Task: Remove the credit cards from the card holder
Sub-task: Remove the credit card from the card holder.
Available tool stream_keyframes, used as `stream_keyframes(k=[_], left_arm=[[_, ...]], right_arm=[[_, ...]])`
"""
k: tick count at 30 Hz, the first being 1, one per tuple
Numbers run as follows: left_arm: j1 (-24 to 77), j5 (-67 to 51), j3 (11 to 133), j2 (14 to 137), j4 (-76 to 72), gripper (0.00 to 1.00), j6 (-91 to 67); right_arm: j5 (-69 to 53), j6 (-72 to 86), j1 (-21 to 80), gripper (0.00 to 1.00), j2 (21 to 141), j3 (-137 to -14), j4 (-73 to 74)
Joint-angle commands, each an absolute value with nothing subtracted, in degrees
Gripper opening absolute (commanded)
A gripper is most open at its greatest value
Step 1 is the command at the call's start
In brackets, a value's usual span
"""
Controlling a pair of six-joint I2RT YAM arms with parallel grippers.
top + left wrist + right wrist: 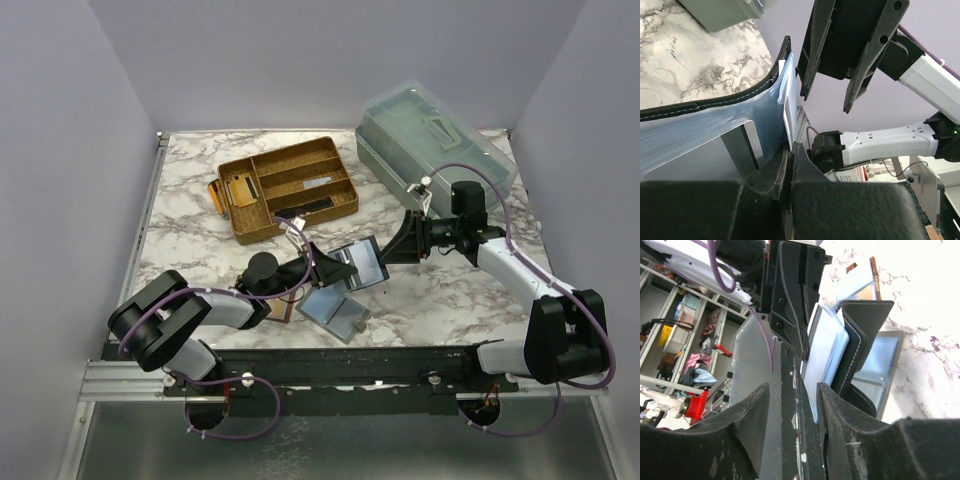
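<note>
My left gripper (322,262) is shut on the edge of the black card holder (358,262) and holds it open, tilted, above the table. In the left wrist view the fingers (767,175) pinch the holder's clear sleeves. A silvery credit card (735,150) sits in its blue-grey pocket. My right gripper (398,240) is open just right of the holder. In the right wrist view its open gripper (792,405) stands close to pale cards (822,340) that stick up from the black holder (862,335); the right finger is next to the cards' edge.
A brown organiser tray (268,225) at the back holds gold-tan cards (238,190) and a long black bar (312,207). A clear lidded box (435,140) stands back right. A grey-outside holder (335,312) lies open below the held one, and a brown holder (280,310) is beside it.
</note>
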State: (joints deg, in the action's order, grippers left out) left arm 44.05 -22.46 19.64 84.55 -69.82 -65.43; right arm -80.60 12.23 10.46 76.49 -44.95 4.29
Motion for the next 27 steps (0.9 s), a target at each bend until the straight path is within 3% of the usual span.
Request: stream_keyframes(k=[1, 7, 15, 20, 27], left_arm=[[43.6, -22.1, 18.8, 82.0, -71.9, 0.0, -63.1], [43.4, -23.1, 19.2, 81.5, -71.8, 0.0, -62.8], [43.3, -23.6, 19.5, 81.0, -71.8, 0.0, -62.2], [43.4, -24.6, 20.0, 81.4, -71.8, 0.0, -62.2], [43.4, -26.7, 22.5, 82.6, -72.2, 0.0, -62.6]], right_arm=[[-76.0, 6.1, 10.0, 0.49, 75.1, -47.6, 11.1], [-71.3, 5.7, 9.8, 0.61, 75.3, -47.2, 11.9], [-70.2, 3.1, 8.0, 0.64, 74.4, -48.9, 14.2], [-70.6, 1.8, 7.5, 0.8, 74.3, -48.7, 14.9], [-75.8, 6.0, 7.6, 0.86, 76.5, -46.2, 10.5]])
